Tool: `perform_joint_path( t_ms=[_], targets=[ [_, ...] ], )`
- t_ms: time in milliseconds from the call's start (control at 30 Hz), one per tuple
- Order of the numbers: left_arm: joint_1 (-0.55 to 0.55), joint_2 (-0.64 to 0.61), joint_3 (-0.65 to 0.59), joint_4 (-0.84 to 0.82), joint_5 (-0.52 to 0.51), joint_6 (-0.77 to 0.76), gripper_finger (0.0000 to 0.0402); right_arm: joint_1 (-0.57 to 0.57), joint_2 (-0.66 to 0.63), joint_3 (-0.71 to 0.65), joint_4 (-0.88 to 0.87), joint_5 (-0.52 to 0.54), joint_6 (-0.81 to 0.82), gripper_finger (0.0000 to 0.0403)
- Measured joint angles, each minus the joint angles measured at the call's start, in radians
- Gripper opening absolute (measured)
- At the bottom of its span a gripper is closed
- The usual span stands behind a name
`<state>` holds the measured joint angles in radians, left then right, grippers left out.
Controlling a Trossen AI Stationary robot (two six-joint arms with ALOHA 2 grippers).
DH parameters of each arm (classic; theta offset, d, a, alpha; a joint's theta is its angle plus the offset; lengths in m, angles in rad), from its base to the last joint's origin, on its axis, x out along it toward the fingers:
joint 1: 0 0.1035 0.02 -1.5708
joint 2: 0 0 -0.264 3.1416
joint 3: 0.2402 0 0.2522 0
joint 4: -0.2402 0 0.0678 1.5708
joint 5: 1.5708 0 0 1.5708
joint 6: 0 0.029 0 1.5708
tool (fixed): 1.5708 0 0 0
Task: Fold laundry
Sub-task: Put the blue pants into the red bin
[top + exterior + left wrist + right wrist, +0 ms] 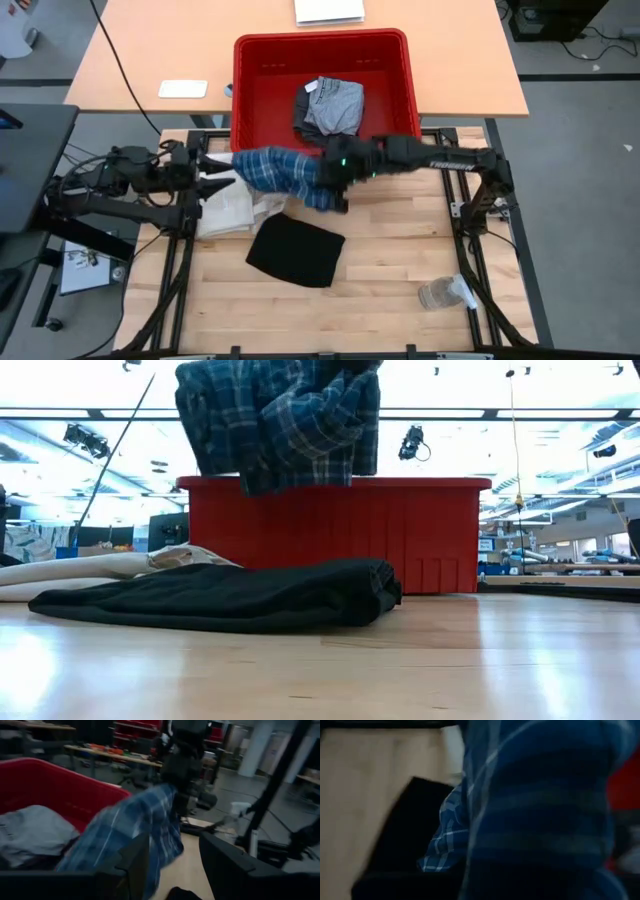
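High view: one gripper is holding the plaid shirt (285,170) up in the air.
The right gripper (335,185) is pinching its 3 o'clock end; the left gripper (215,175), fingers partly spread, is near its 9 o'clock end. The black piece (296,250) is lying flat at 6 o'clock.

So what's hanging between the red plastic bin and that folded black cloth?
From above, the blue-and-white plaid shirt, held up over that stretch by the right gripper.

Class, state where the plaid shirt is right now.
In the high view the plaid shirt hangs mid-table, just in front of the red bin, above the folded black garment.
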<state>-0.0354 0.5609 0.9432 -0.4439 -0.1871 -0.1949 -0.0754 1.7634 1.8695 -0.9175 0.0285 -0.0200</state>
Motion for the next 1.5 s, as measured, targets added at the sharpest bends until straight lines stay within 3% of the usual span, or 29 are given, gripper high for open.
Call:
perform_joint_path(
  t_ms=[333,467,933,1100,1267,1500],
  targets=[
    [0.0,-0.004,0.0,-0.049,-0.135,-0.054,0.0178,-0.23,-0.001,0.134,0.02,0.078,-0.324,0.0039],
    [0.0,-0.006,0.0,-0.048,-0.173,-0.057,0.0178,-0.33,0.0,0.139,0.014,-0.006,-0.34,0.0039],
    [0.0,-0.001,0.0,-0.044,-0.245,-0.055,0.0178,-0.582,0.082,0.139,-0.185,-0.296,0.053,0.0037],
    [0.0,0.012,0.0,-0.04,-0.247,-0.053,0.0178,-0.641,0.15,0.139,-0.195,-0.375,0.029,0.0037],
    [0.0,0.03,0.0,-0.038,-0.247,-0.056,0.0178,-0.72,0.259,0.138,-0.195,-0.527,0.027,0.0037],
    [0.0,0.035,0.0,-0.039,-0.247,-0.114,0.0178,-0.885,0.318,0.137,-0.14,-0.769,0.225,0.0039]
  ],
)
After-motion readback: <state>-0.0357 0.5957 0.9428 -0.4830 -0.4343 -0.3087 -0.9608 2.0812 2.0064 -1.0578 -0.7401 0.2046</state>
